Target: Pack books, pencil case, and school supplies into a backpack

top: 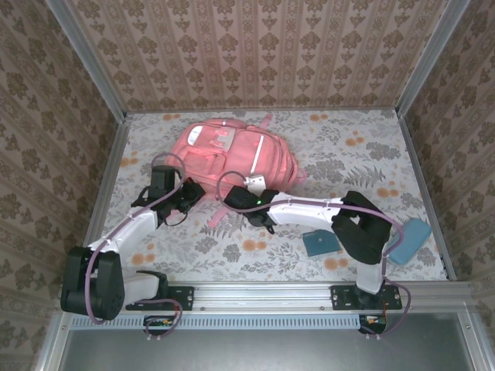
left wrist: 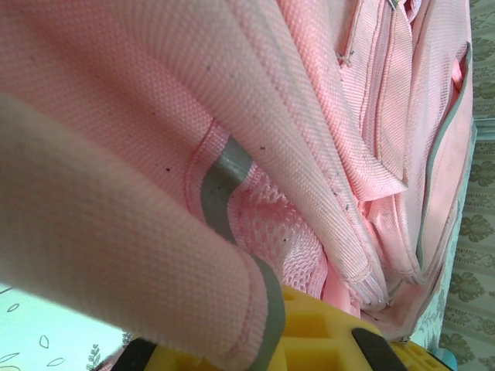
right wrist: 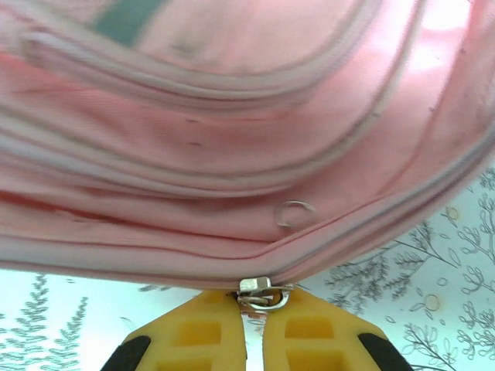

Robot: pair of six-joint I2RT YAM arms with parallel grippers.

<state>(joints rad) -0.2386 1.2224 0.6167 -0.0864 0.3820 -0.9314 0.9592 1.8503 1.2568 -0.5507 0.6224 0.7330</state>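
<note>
The salmon-pink backpack lies flat at the back middle of the table. My left gripper sits at its near left corner, shut on a fold of pink backpack fabric with grey trim that drapes over the yellow fingers. My right gripper is at the backpack's near edge. Its yellow fingers are shut on the metal zipper pull along the pink seam. A small teal book lies near the right arm. The light blue pencil case lies at the near right.
The floral tablecloth covers the table, with patterned walls on three sides. The right arm stretches across the near middle. A metal rail runs along the near edge.
</note>
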